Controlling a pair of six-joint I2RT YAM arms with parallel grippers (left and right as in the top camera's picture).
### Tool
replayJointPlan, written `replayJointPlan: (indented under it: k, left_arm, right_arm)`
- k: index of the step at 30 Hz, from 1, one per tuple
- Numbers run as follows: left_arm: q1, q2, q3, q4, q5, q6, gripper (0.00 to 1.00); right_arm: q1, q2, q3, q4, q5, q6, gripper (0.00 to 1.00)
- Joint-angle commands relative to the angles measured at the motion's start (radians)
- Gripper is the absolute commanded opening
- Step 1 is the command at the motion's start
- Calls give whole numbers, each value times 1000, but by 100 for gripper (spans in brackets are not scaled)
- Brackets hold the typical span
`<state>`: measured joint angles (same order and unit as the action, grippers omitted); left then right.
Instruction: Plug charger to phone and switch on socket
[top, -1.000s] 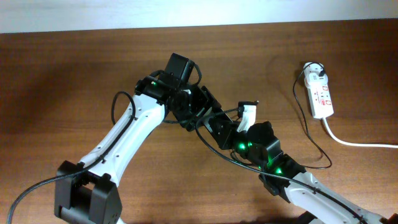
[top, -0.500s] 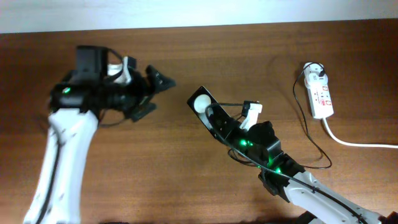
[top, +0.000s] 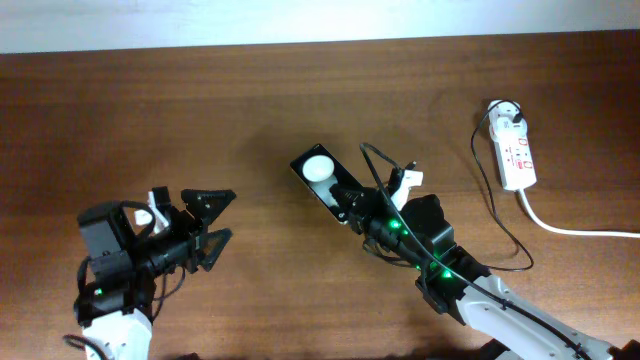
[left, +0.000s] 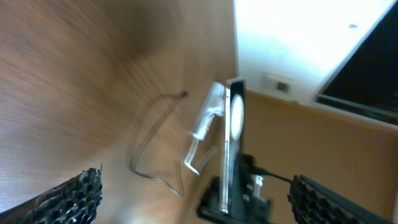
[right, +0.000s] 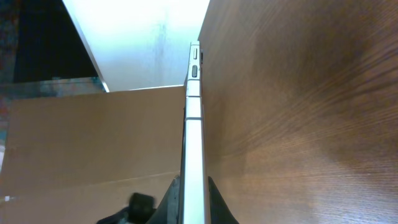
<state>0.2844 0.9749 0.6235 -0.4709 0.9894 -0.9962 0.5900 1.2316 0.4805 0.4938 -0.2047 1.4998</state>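
Right gripper (top: 347, 202) clamped on end of phone (top: 318, 175). Left gripper (top: 229, 214) wide open, empty, well left of phone. Socket (top: 516, 150) far right of phone, red marks unreadable.

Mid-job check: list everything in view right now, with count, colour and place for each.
phone: one, black with a white round spot, table centre, held by its lower end.
power strip: one, white with red marks, far right of the table.
round plug: one, white, in the strip's far end.
charger: one, thin black cable, curving along the table left of and below the strip; its tip is not clear.
thick cord: one, white, running from the strip off the right edge.
table: one, brown wood.
left gripper: one, black, open and empty, lower left.
right gripper: one, black, shut on the phone.
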Motion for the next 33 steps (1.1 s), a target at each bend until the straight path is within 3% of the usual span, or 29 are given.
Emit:
replayJointPlan:
  k: [1,4,8,11,13,15,18,26,31,33]
  left_arm:
    - [-109,155,0,210,113,-183,99]
    - [-301,286,0,559,38,-372,99]
    - [-436,317,0,636,-137,-510,94]
    - [-520,317,0,674,-248,-631,79]
    - [-527,317,0,720,-267,-644,75]
    - [-527,317,0,757,-276,-694,59]
    - [-552,317,0,777,-277,-694,50]
    - [-579,317,0,776,-276,-693,19]
    - [-579,317,0,776,-276,-693,5]
    - [-579,317,0,764,-277,-692,0]
  right_arm:
    - [6,-8,15,15,-6,-2,4]
    - [6,-8,15,15,-29,-2,4]
    - [43,-8,15,20,-27,2,4]
    - [98,-8,16,47,26,2,4]
    - [99,-8,16,64,9,55,4]
    - [100,-7,16,64,7,98,4]
    - [105,-3,16,64,10,252,4]
    - [105,6,16,64,-12,264,4]
    - [105,5,16,64,-26,264,5]
    - [105,5,15,64,-28,264,15]
